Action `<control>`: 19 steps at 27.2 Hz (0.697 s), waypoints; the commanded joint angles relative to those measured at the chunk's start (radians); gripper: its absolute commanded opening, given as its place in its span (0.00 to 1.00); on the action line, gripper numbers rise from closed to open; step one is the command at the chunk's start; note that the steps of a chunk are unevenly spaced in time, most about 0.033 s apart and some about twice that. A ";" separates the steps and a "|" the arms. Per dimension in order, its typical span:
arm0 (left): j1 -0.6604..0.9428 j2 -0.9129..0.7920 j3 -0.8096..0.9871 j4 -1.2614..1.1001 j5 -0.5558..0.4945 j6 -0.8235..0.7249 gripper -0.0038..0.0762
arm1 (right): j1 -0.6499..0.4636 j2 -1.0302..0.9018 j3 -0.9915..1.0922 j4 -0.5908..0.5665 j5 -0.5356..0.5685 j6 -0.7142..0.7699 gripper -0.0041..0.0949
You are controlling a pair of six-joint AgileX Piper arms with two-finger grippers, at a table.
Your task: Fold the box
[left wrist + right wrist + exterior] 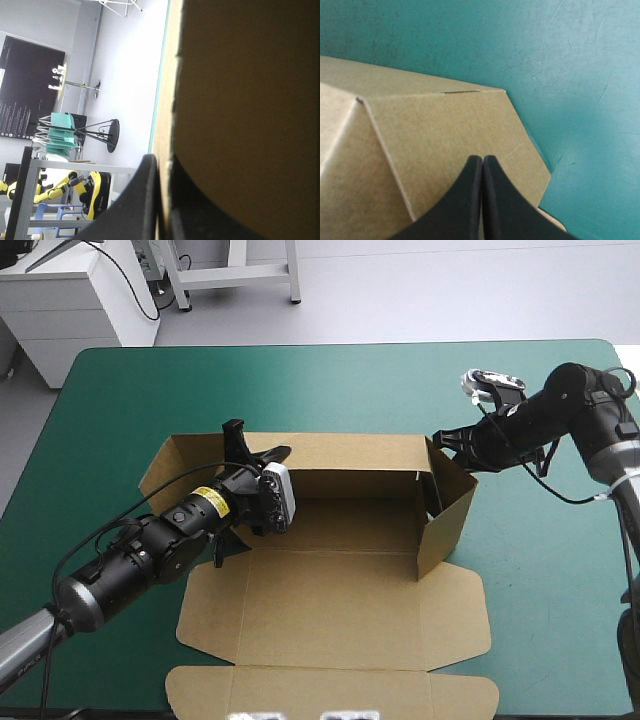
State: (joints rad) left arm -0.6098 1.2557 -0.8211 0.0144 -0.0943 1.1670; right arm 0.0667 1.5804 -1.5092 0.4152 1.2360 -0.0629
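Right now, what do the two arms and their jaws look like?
Both are black, round-bodied links, silver-grey toward the base. The left arm carries a yellow label; the right arm shows none. The left gripper and right gripper each have jaws of two broad black curved fins.

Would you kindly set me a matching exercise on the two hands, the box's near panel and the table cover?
Things:
1 left hand
2 right hand
3 box's near panel
4 table cover

States:
A teal-green
B lying flat
C shut on the box's far wall
D shut, at the box's right wall

Pairs: 1-C, 2-D, 3-B, 4-A.
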 commanded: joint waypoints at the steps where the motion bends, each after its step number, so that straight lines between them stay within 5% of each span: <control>1: 0.002 -0.005 -0.021 -0.023 -0.048 -0.008 0.04 | -0.009 -0.096 0.007 0.044 0.016 -0.044 0.03; 8: 0.002 0.011 -0.021 -0.023 -0.060 0.016 0.04 | -0.009 -0.149 0.118 0.072 -0.030 -0.132 0.03; 19: 0.002 0.016 -0.021 -0.023 -0.048 0.018 0.04 | -0.009 -0.355 0.476 0.250 -0.390 -0.386 0.03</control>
State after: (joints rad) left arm -0.6094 1.2882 -0.8211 0.0144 -0.1282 1.1961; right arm 0.0667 1.2887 -1.0795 0.5744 0.9394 -0.3685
